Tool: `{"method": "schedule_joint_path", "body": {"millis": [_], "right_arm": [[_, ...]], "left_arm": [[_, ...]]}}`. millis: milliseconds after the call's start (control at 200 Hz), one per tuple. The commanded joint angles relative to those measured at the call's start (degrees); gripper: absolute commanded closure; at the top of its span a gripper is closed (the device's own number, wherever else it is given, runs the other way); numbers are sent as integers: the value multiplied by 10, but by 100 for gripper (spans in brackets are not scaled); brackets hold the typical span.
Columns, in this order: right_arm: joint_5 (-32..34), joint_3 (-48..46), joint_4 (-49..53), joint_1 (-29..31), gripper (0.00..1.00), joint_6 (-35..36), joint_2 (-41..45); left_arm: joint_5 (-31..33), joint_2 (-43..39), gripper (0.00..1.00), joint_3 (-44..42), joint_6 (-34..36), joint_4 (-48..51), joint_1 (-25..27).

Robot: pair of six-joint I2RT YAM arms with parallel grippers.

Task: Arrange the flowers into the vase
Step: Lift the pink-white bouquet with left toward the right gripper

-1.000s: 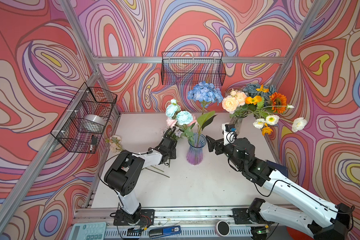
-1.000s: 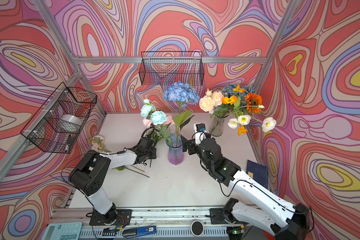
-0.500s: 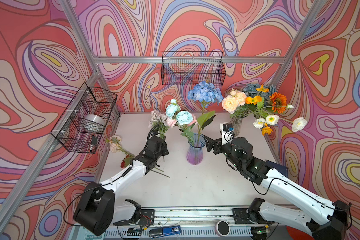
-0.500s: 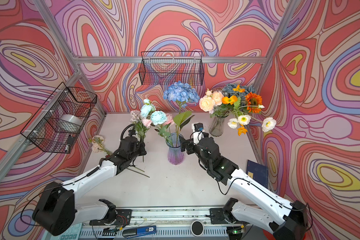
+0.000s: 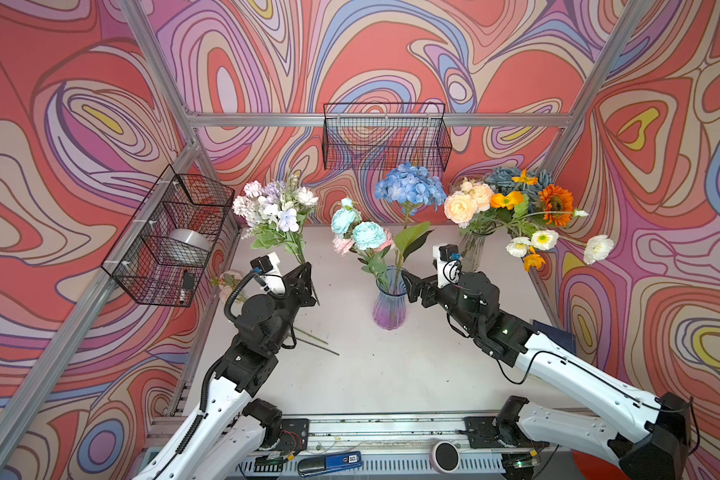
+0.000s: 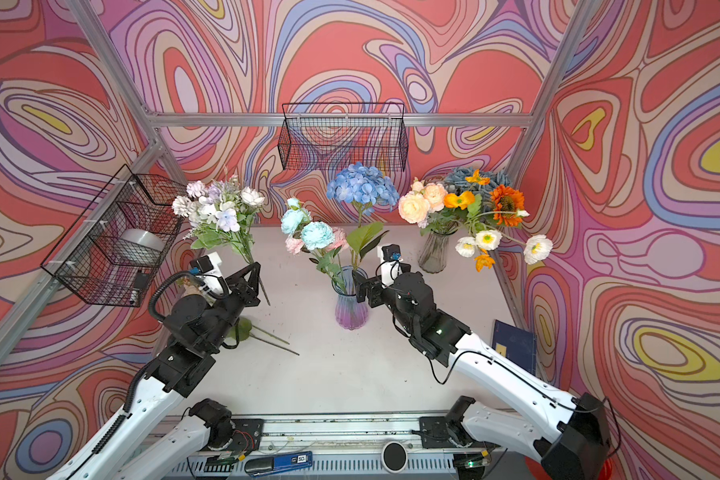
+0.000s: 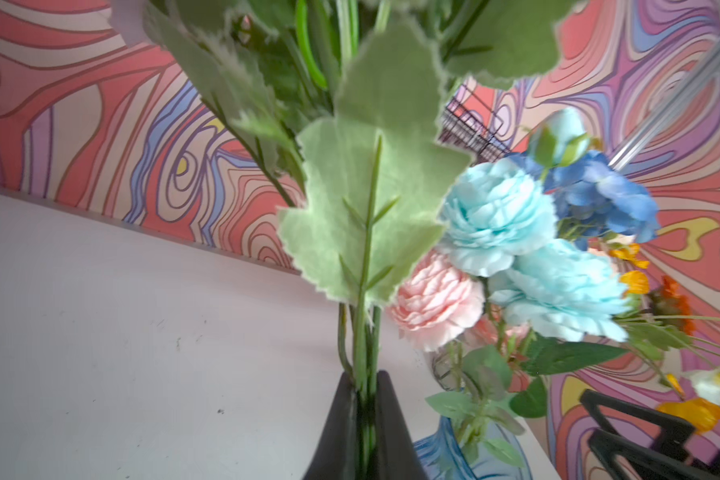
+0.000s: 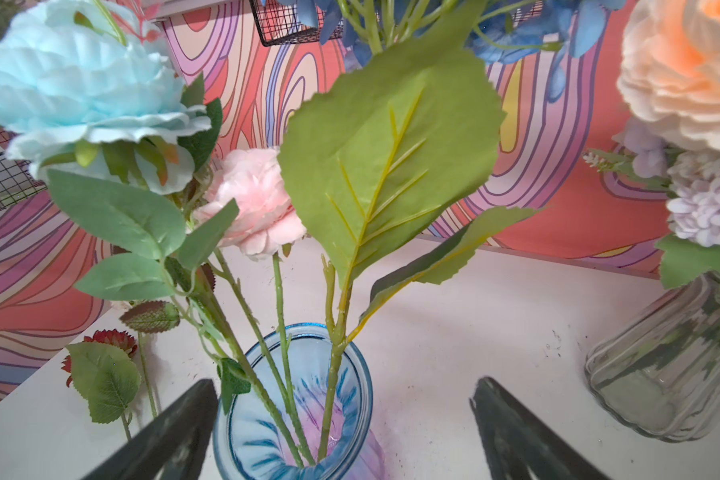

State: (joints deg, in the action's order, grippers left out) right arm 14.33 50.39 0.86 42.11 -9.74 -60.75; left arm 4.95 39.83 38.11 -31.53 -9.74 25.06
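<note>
A: Left tool (image 7: 366,384)?

B: Pinched narrow on the green stems of the white and lilac bunch (image 5: 275,205). The bunch is held upright over the worktop (image 5: 371,374), left of the blue-purple vase (image 5: 389,311) and well apart from it. Stem ends poke out below the jaws. Whether they clear the surface, I cannot tell.

A: Right tool (image 6: 362,291)?

B: Spread wide, nothing in it. It sits level with the vase's neck, on the vase's right side in both top views. In the right wrist view one finger (image 8: 171,432) is just beside the rim and the other stands apart. Contact with the glass: cannot tell.

A: Contents of that vase?

B: A blue hydrangea (image 5: 410,189) on the tallest stem, with a large green leaf (image 5: 412,239) below it. Two pale blue heads (image 5: 366,235) lean left, with a pink head (image 5: 341,245) beside them. All stems run down into the mouth.

A: Elsewhere?

B: A clear glass vase (image 5: 472,251) stands at back right. It holds peach, orange and white flowers (image 5: 512,203), some drooping out to the right. Loose stems (image 6: 281,340) lie flat on the worktop beside the left arm. The right wrist view shows a dark red head (image 8: 109,338) lying flat with a leaf. A pale head (image 5: 227,284) lies at the worktop's left edge, by the frame.
</note>
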Motion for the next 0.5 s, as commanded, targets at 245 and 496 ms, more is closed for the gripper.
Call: {"method": "schedule_joint_path", "body": {"millis": [245,496], "right_arm": [[-173,67,-12,-1,2,-17,-9],[-262,106,-11,0,7,-56,-24]], "left_arm": [[-220,60,100,63,19,-95,24],[-203,115,100,114,121,-58,123]]}}
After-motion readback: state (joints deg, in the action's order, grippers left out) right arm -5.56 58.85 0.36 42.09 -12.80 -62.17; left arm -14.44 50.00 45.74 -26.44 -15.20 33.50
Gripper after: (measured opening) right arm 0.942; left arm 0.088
